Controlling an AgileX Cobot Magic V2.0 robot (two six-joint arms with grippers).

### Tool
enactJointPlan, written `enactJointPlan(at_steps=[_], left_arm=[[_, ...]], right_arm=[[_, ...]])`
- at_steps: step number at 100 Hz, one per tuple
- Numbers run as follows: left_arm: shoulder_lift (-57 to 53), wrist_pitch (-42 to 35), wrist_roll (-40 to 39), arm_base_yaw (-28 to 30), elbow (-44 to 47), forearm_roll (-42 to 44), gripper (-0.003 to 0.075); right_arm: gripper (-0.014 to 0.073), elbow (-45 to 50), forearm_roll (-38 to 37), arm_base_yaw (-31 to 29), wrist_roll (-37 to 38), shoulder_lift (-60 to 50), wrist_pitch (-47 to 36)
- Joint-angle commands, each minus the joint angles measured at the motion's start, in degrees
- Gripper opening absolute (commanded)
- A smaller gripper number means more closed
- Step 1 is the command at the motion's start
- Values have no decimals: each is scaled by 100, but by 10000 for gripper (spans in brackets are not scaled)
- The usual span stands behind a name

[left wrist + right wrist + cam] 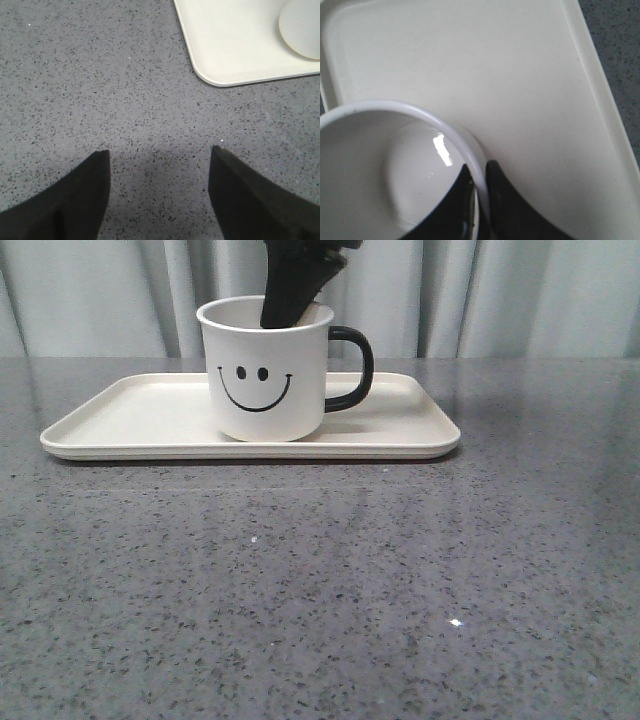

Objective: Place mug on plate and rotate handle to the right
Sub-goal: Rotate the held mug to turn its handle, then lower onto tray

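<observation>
White mug upright on plate – handle already right | right gripper pinching its rim | left gripper spread, idle | release by lifting straight up – no twist.

A grey, dark-speckled stone-look bench with a slightly glossy top fills the front view from the near edge back to the pale curtain. Lying directly on it, toward the far side, is one flat cream-white rectangular plate with rounded corners and a low raised rim, its long side running left to right. In the left wrist view a rounded corner of the plate rests flat against the speckled bench.
</observation>
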Motion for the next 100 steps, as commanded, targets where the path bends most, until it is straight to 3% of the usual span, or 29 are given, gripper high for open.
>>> enactJointPlan(at_steps=[1, 100], left_arm=[[-23, -384, 17, 2, -156, -97, 419], [-23, -341, 17, 2, -156, -97, 419]], right_arm=[[-61, -188, 252, 3, -89, -371, 492], [-61, -156, 258, 3, -280, -240, 464]])
